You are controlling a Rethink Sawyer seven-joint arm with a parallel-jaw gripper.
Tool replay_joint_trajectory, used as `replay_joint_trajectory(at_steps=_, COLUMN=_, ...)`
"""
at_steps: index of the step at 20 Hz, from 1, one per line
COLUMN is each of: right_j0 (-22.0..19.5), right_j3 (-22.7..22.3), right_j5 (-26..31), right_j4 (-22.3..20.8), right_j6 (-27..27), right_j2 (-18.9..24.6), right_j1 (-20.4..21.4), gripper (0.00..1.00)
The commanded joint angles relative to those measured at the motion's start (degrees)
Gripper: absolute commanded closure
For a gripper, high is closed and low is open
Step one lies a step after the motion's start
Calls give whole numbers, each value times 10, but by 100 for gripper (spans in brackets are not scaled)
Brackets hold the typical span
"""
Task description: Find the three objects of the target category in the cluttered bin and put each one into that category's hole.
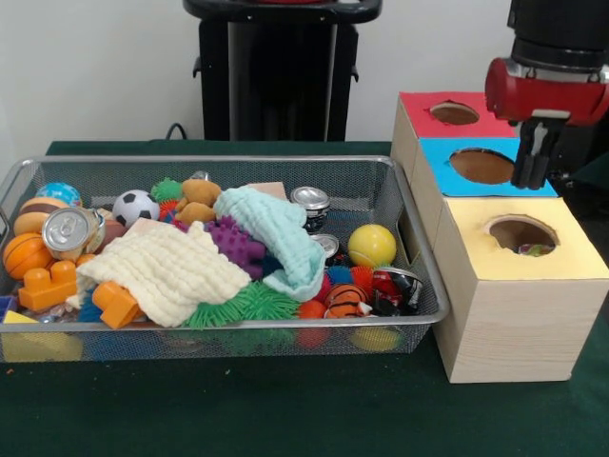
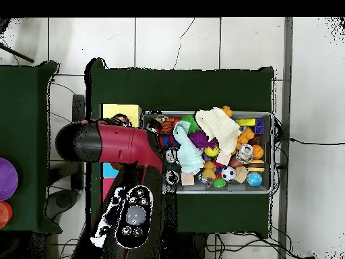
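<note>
gripper: hangs over the blue box at the right of the front view, just right of its hole; the dark fingers sit close together with nothing seen between them, so it looks closed and empty.
arm: red and black, lies across the boxes in the overhead view and hides most of them.
wire bin: silver mesh tray on the green table, left of the boxes and almost touching the yellow one.
boxes: three wooden boxes in a row running from near to far, each with a round hole in a coloured top.
yellow box: nearest; something small and colourful shows inside its hole.
blue box: middle one; its hole looks dark.
red box: farthest one.
cloths: a cream cloth lies on the near left of the pile, a mint cloth lies across the middle.
balls: a yellow ball at the right, a soccer ball at the far left, a small basketball at the left wall, another basketball near the front right.
cans: one silver can lies at the left, another can stands at the far middle.
other clutter: orange blocks at the near left, a green spiky toy at the front, a purple spiky toy between the cloths.
</note>
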State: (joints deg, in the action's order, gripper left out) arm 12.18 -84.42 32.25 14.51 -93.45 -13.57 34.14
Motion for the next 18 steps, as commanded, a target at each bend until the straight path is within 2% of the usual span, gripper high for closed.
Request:
replay_joint_trajectory(at_steps=1, right_j0=-13, right_j3=-41, right_j5=86, right_j4=12, right_j6=-113, right_j2=26, right_j1=25, gripper=100)
replay_joint_trajectory(at_steps=7, right_j0=-33, right_j3=-47, right_j5=128, right_j4=3, right_j6=-83, right_j2=26, right_j1=58, gripper=100)
replay_joint_trajectory(at_steps=11, right_j0=-71, right_j3=-50, right_j5=164, right_j4=-12, right_j6=-28, right_j2=30, right_j1=89, gripper=100)
replay_joint_trajectory(at_steps=13, right_j0=-82, right_j3=-58, right_j5=153, right_j4=-19, right_j6=-19, right_j2=31, right_j1=94, gripper=100)
replay_joint_trajectory(at_steps=18, right_j0=-104, right_j3=-92, right_j5=76, right_j4=-33, right_j6=-17, right_j2=40, right_j1=94, gripper=100)
